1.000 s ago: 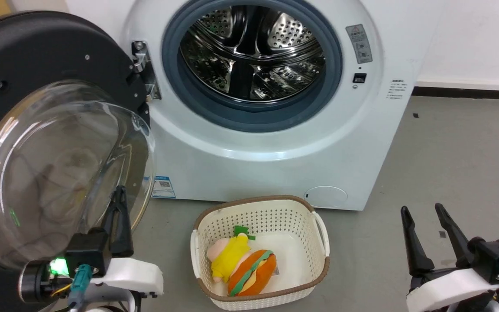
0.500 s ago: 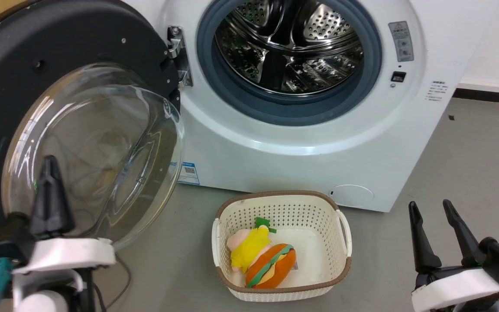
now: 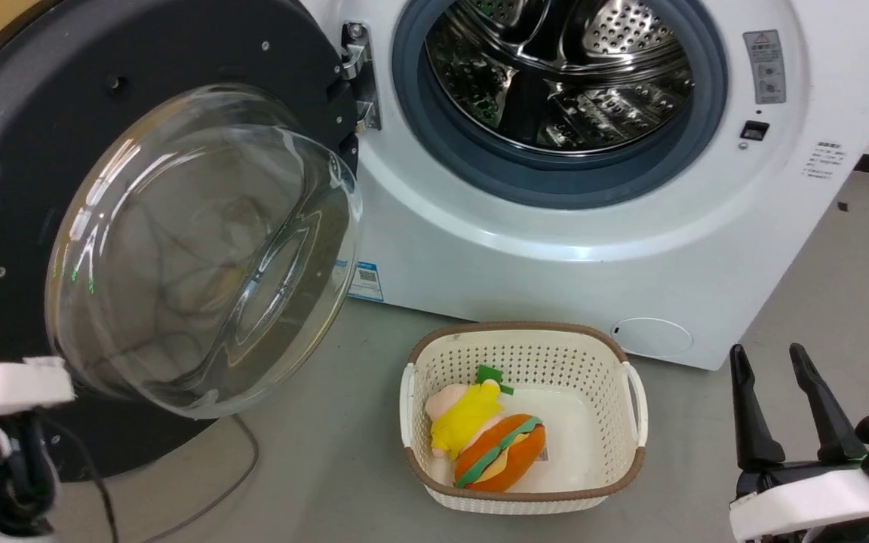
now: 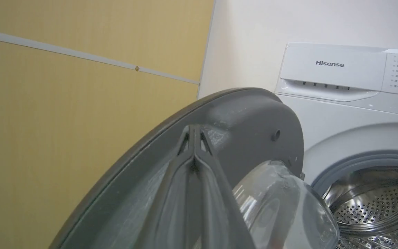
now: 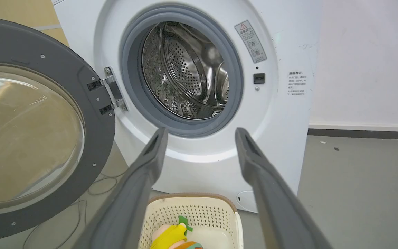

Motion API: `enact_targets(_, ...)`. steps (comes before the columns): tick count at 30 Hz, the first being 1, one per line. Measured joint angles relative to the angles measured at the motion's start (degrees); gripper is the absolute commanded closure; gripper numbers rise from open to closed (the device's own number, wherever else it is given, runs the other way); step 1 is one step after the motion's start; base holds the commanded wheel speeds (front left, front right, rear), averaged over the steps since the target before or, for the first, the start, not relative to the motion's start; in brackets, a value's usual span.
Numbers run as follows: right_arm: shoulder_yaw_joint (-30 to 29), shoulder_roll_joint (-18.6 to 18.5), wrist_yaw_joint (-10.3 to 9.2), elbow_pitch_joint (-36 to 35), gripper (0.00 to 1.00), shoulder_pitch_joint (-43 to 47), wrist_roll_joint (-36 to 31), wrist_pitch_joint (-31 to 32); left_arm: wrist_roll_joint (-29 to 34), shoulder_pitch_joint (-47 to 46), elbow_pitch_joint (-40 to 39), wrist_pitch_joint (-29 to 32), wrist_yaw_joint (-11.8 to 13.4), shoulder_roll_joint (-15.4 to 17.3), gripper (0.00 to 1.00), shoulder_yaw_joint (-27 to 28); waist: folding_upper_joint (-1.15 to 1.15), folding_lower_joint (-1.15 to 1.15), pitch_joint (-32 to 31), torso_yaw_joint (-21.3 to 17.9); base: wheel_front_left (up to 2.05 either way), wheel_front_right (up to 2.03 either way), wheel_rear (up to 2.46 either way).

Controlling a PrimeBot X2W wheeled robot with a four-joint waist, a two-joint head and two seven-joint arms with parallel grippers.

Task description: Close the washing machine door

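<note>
**Black door wide open, left fingers pinched at its rim**

Black and glossy, the washing machine door [image 3: 178, 60] stands swung fully out to the left of the washing machine [image 3: 525, 249] on its hinge [image 3: 359, 75], its glass bowl [image 3: 201, 249] bulging toward the camera and the drum [image 3: 570, 68] exposed. The left gripper [image 4: 194, 131] has its fingers pressed together on nothing, aimed at the door's inner face near the upper rim. The right gripper [image 3: 766, 353] waits low at the right, spread wide and empty.

The main risk is a push from the wrong side. From here the fingers face the inner surface, so pressing would force the door further open and strain the hinge. A narrow pinched tip could also skid off the smooth rim or glass. A weak swing may leave the latch uncaught.

Whether the left fingertips touch the door cannot be told. In the head view the left arm shows as a pale forearm [image 3: 4, 388], cut off at the edge. The door's outer face is hidden. A basket [image 3: 517, 328] with soft toys [image 3: 498, 452] sits before the machine.
</note>
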Motion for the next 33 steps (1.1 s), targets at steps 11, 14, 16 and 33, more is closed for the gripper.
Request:
enact_targets(11,-0.9,0.0,0.0,0.1,0.0,-0.1,1.5,-1.4,-9.5,-9.3,10.5,3.8,-0.6,7.9,1.0,6.1,0.0,0.0,1.7,2.4,0.0,0.0,0.0)
enact_targets(14,-1.3,0.0,0.0,0.3,0.0,-0.1,2.3,-1.9,-15.5,-13.6,17.0,11.1,-0.6,11.4,1.0,7.8,0.0,0.0,2.3,2.8,0.0,0.0,0.0)
enact_targets(16,-1.4,0.0,0.0,0.3,0.0,-0.1,2.6,-2.2,-18.7,-14.6,19.2,15.9,-0.8,12.4,1.0,8.1,0.0,0.0,2.6,2.9,0.0,0.0,0.0)
enact_targets(33,-2.9,0.0,0.0,0.6,0.0,-0.2,5.3,-4.3,-40.1,-11.8,19.3,46.1,-3.9,16.5,1.0,6.1,0.0,0.0,3.9,6.1,0.0,0.0,0.0)
